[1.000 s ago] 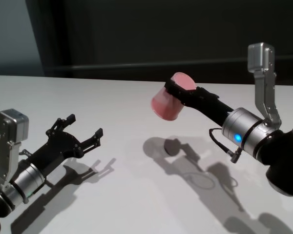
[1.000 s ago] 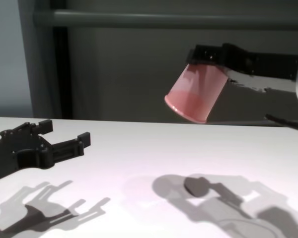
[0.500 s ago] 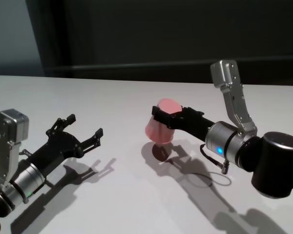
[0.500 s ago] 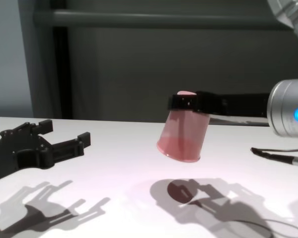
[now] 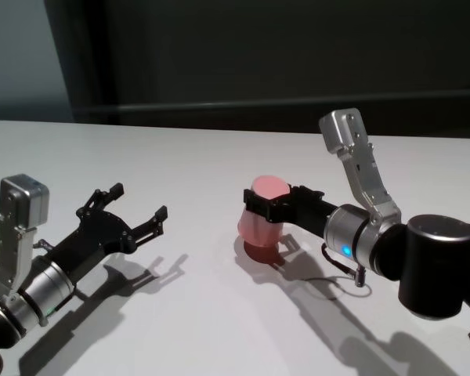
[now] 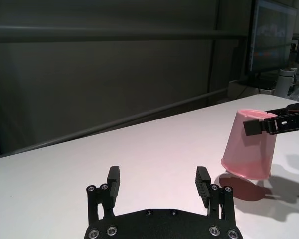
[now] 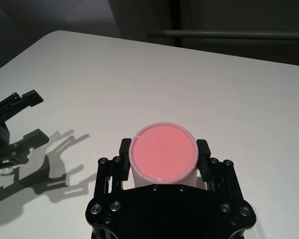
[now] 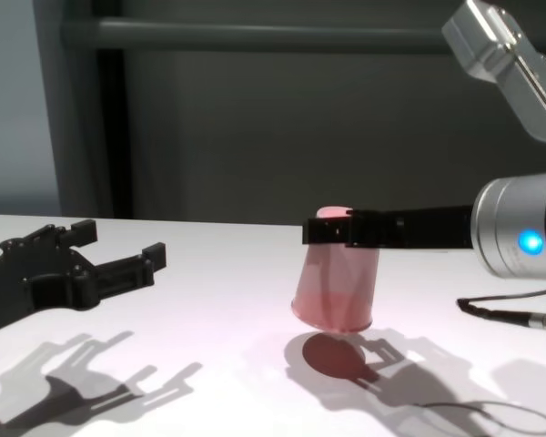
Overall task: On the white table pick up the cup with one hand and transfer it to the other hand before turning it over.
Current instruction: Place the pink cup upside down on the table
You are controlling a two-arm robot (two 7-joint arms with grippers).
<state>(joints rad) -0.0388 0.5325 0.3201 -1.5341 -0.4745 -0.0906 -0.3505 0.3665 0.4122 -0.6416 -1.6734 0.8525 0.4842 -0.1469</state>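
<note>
Dark wall behind the white desk (image 5: 219, 329); the right claw (image 5: 268, 206), pinching the cup (image 5: 260, 220) upside down, has dropped it nearly onto the desk. Left claw (image 5: 135, 209) spread, idle.

Behind the scene stood a dark grey wall (image 8: 255, 137) crossed by a horizontal rail (image 8: 255, 35), a paler blue-grey panel (image 5: 16, 59) sat at the far left, and a lit monitor (image 6: 274, 35) glowed beyond.

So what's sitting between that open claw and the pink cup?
Nothing: in the head view only bare white table separates the left claw from the cup.
</note>
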